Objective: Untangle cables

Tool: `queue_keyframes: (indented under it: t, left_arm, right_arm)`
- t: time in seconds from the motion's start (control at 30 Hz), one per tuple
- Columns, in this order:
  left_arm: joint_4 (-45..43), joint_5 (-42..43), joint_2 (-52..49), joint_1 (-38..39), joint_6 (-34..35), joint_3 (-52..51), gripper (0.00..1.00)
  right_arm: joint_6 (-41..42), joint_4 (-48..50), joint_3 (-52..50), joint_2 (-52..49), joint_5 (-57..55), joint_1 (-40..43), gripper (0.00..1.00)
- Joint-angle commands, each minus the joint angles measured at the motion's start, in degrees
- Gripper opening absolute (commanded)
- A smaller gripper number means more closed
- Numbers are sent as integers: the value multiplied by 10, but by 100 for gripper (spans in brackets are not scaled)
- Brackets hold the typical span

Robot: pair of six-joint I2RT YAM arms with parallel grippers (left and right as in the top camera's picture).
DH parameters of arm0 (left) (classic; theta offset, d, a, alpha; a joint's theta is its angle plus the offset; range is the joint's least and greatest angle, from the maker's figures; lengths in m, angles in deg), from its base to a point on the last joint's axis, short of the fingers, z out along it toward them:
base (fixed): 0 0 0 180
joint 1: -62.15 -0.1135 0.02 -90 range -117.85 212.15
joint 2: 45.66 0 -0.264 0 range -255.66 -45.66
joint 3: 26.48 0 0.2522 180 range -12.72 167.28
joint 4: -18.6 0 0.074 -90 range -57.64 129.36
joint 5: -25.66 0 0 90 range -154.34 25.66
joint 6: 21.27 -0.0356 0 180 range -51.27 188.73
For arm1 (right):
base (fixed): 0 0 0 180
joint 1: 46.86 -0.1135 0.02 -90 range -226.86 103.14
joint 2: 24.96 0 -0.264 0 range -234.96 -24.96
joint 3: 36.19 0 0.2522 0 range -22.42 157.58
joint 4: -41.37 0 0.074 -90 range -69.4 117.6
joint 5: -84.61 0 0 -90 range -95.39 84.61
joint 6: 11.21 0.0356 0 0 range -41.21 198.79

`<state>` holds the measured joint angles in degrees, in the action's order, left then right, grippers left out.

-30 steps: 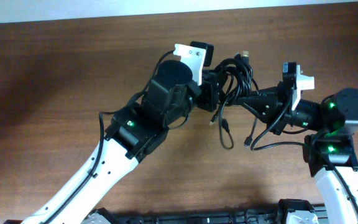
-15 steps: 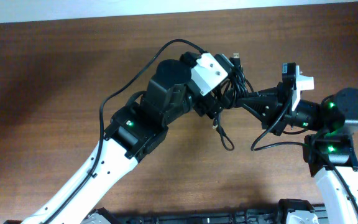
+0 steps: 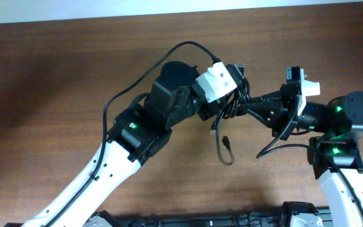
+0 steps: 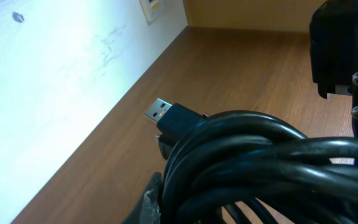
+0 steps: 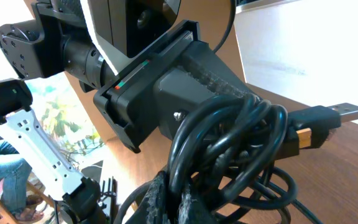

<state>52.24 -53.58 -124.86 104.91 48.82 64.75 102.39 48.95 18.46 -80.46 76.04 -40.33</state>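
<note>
Found the cables (image 3: 233, 101) as one knotted black bundle, lifted off the table (image 3: 55, 94), toward the far edge and somewhat right of the middle. Noted both arms meeting at that bundle from opposite sides.

Logged the left gripper (image 3: 227, 99) as closed narrow on the cables, at the bundle's left side. In the left wrist view, saw thick coils crowding the lower right of the frame, pressed against a ribbed finger pad (image 4: 151, 194) at the bottom edge.

Logged the right gripper (image 3: 249, 106) as likewise closed narrow on the cables, at the bundle's right side. In the right wrist view, saw coils running down between its own ribbed fingers (image 5: 157, 196) at the bottom edge, and several loops lying against the dark body of the left gripper just behind.

Noted a USB plug (image 3: 239, 65) with a bare metal tip, sticking out of the top of the bundle toward the far edge. In the left wrist view, saw a metal-tipped plug pointing toward the pale wall (image 4: 55, 81) beyond the far edge, clear of the wood below it.

Noted one loose strand (image 3: 224, 148) hanging from the bundle toward the near edge, curling into a small hook with a dark plug end. Cannot tell whether that end touches the wood.

Noted another thin black strand (image 3: 282, 146) curving below the right arm. Cannot tell whether it belongs to the bundle or to the arm's own wiring.
</note>
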Motion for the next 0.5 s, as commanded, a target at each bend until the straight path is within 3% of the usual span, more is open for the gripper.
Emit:
queue_keyframes:
  t: [0.0,0.07,0.17,0.2,0.27,0.3,0.4,0.47]
  left_arm:
    - [-10,8,2,3,3,6,0]
    - [-9,-29,2,3,3,6,0]
    - [-10,-105,2,3,20,6,0]
    - [-10,-130,2,3,35,6,0]
    - [-10,-212,2,3,82,6,0]
    - [-10,-248,2,3,104,6,0]
    - [-9,-327,2,3,156,6,0]
    - [-9,-329,2,3,176,6,0]
  right_arm:
    - [-4,2,1,3,19,0,4]
    - [-4,1,1,0,11,0,5]
    - [-1,1,1,-12,-5,0,22]
    - [10,-1,1,-17,-16,0,30]
    - [39,-1,1,-31,-44,0,65]
    - [45,-1,1,-36,-50,0,73]
    - [57,-1,1,-52,-56,0,86]
    - [57,-1,1,-53,-56,0,86]
